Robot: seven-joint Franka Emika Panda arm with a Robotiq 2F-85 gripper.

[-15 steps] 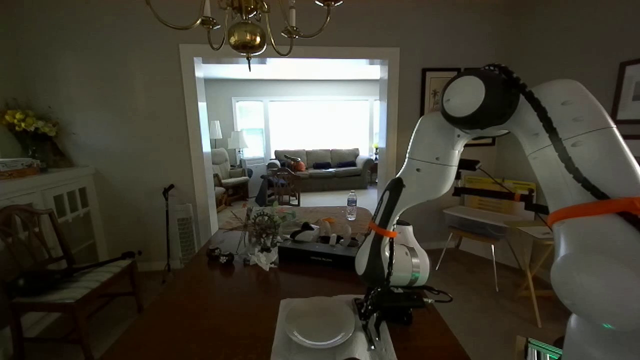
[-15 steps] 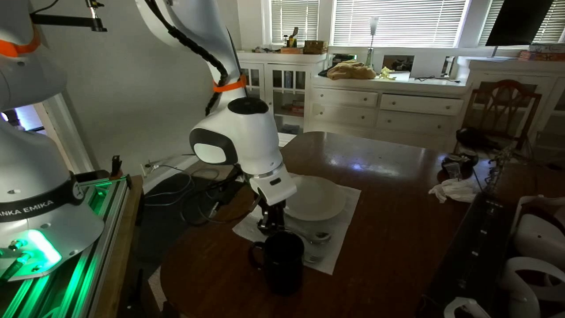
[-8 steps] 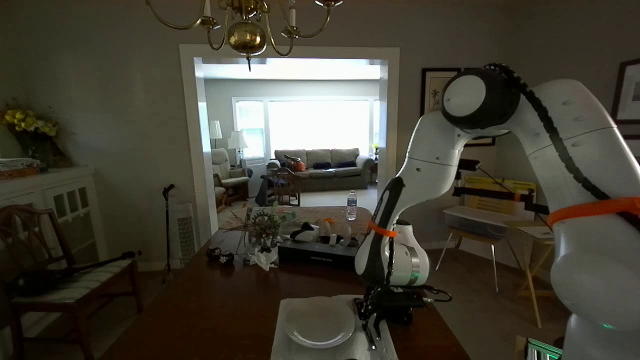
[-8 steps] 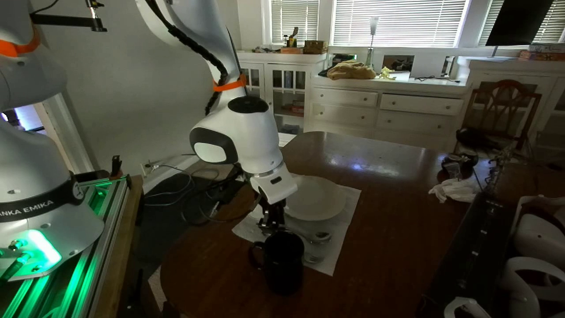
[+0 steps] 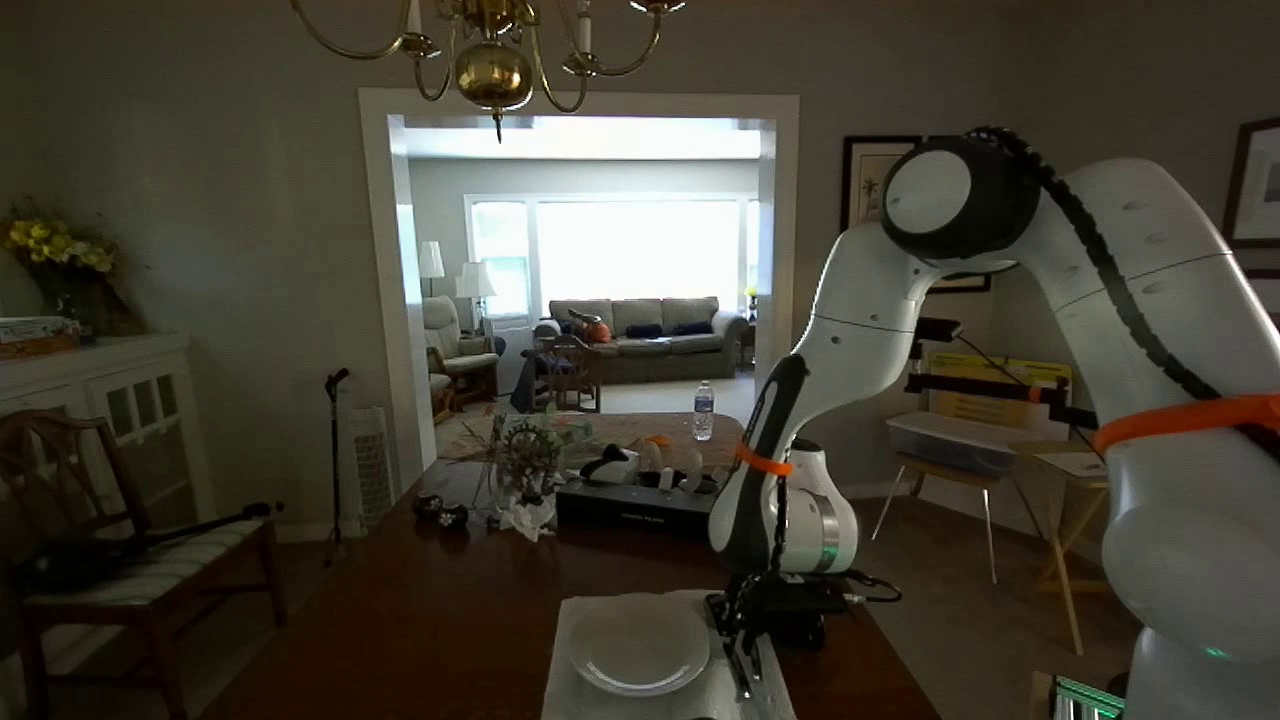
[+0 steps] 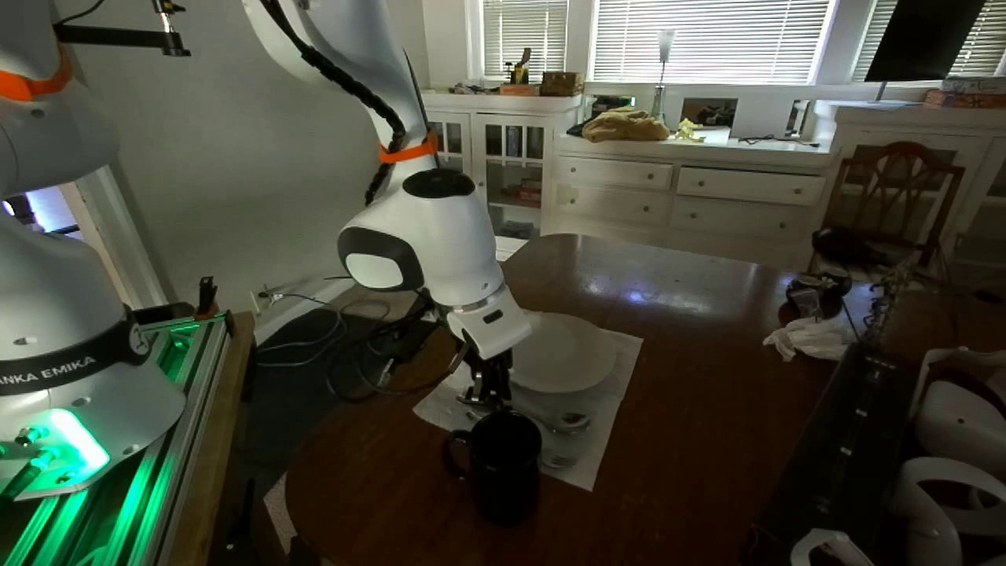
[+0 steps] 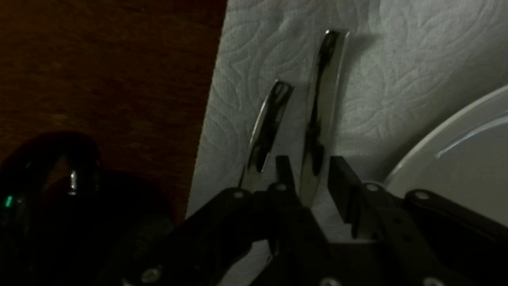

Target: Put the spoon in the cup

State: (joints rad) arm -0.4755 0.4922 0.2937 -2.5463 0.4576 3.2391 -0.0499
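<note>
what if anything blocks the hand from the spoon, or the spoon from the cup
Nothing visible blocks the hand: the spoon shows between the parted jaws. Between spoon and cup, another utensil lies on the paper towel; a lift should probably clear it.

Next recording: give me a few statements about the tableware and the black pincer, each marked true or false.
1. The slim silvery metal spoon is outside the glossy black cylindrical cup. True.
2. The round white plate rests on a white paper towel. True.
3. The cup stands on the towel. False: it stands on the brown wooden table.
4. The black pincer is open, with the spoon's handle between its jaws in the wrist view. True.
5. Only one utensil lies on the towel. False: a second silvery metal utensil lies beside the spoon.
</note>
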